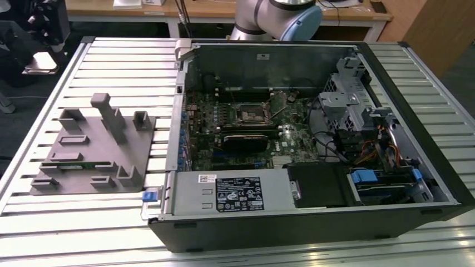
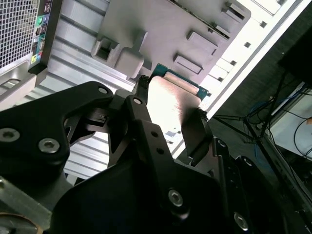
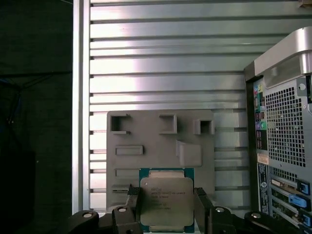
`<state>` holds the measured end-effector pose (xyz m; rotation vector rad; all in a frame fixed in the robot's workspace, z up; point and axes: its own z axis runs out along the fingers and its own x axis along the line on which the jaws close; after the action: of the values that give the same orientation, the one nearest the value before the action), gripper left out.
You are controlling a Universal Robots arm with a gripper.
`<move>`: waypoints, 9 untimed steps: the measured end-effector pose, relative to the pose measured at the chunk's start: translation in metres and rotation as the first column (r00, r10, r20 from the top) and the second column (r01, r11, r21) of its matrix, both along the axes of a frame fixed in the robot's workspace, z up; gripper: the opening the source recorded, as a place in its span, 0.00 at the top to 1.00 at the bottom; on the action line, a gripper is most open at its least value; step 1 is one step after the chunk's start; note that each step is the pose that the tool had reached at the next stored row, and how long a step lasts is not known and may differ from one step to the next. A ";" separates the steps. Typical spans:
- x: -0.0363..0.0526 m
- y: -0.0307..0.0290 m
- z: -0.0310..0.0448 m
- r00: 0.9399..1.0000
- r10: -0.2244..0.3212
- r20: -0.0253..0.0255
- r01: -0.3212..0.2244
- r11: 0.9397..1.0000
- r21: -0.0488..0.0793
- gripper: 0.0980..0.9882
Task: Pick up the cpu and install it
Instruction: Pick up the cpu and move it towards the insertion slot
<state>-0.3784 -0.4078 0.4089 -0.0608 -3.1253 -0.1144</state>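
The cpu [image 3: 165, 201], a small square chip with a silvery top and a green rim, sits between the two black fingers of my gripper [image 3: 166, 207], which is shut on it. In the second wrist view the cpu [image 2: 171, 95] shows edge-on, with the gripper [image 2: 170, 111] clamping it from both sides. The chip hangs in the air above the grey plastic holder [image 3: 156, 146]. That holder [image 1: 97, 150] lies on the slatted table at the exterior view's left. Inside the open computer case, the black square socket frame [image 1: 248, 114] stands on the motherboard.
The open computer case [image 1: 312, 144] takes up the middle and right of the exterior view, and its perforated rear panel [image 3: 282, 126] stands beside the holder. A long green memory stick [image 1: 90, 164] rests in the holder. The arm's base [image 1: 286, 19] is behind the case.
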 end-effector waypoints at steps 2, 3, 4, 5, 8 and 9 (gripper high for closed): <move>0.0046 0.0000 0.0000 1.000 0.000 0.000 0.000 1.000 0.000 0.52; 0.0070 0.0000 0.0000 1.000 0.000 0.000 0.000 1.000 0.000 0.52; 0.0092 0.0000 0.0000 1.000 0.000 0.000 0.000 1.000 0.000 0.52; 0.0112 0.0000 -0.0001 1.000 0.000 0.000 0.000 1.000 0.000 0.52; 0.0163 0.0000 0.0000 1.000 0.000 0.000 0.000 1.000 0.000 0.52; 0.0184 0.0000 0.0000 1.000 0.000 0.000 0.000 1.000 0.000 0.52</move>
<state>-0.3601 -0.4078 0.4089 -0.0607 -3.1253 -0.1147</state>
